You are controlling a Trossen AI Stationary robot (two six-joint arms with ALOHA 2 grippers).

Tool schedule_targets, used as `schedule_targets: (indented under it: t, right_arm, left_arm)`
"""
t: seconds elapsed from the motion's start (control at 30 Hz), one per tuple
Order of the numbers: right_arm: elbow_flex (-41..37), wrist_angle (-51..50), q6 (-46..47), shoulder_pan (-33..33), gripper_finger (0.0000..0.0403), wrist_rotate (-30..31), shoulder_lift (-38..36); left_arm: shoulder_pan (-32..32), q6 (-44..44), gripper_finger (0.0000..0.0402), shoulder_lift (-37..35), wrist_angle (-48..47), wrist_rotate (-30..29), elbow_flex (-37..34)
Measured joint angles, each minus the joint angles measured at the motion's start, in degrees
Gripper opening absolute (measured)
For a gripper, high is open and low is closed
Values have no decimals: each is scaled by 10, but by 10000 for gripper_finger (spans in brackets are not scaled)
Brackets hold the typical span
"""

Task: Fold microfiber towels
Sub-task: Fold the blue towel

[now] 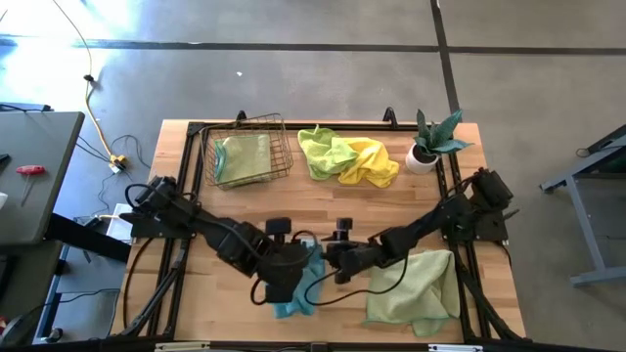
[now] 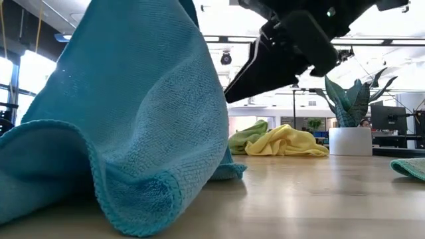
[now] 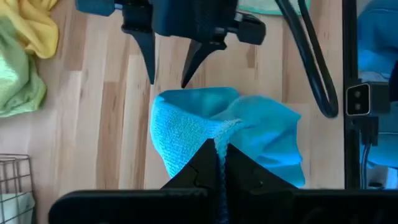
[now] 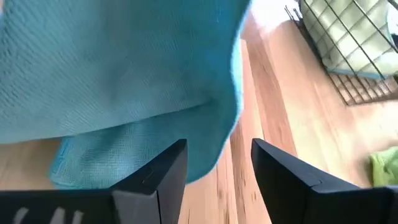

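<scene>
A light blue towel (image 1: 296, 286) hangs from my shut left gripper (image 3: 219, 158) near the table's front middle. Its lower part rests in folds on the wood (image 2: 133, 199). My right gripper (image 4: 217, 165) stands open just to the towel's right. Its fingers point at the hanging cloth and nothing lies between them. A pale green towel (image 1: 416, 286) lies flat at the front right. A lime green towel (image 1: 323, 152) and a yellow one (image 1: 372, 161) lie heaped at the back. Another pale towel (image 1: 242, 156) lies in the wire basket (image 1: 284, 147). My left gripper pinches a bunched hem of the blue towel (image 3: 221, 132) between its two fingers, coming from above and slanting down. The cloth hangs slack below the fingers and spreads wider downward, with its bottom folds on the table (image 2: 153, 192).
A potted plant (image 1: 430, 145) stands at the back right corner. The wire basket sits at the back left. Bare wood lies between the heaped towels and the two grippers, and at the front left.
</scene>
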Motion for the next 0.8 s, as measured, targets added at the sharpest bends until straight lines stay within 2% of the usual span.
schedule_targets:
  t: [0.2, 0.43, 0.57, 0.8]
  right_arm:
    - [-97, 162, -31, -37, 173, -105, 0]
    - [-211, 389, 44, -70, 173, -202, 0]
    - [-261, 491, 98, -75, 173, -195, 0]
    - [-273, 513, 181, -78, 173, -145, 19]
  left_arm:
    - [-22, -27, 0, 0, -7, -13, 0]
    - [-26, -53, 0, 0, -7, -47, 0]
    - [-19, -53, 0, 0, -7, -63, 0]
    - [-1, -52, 0, 0, -6, -88, 0]
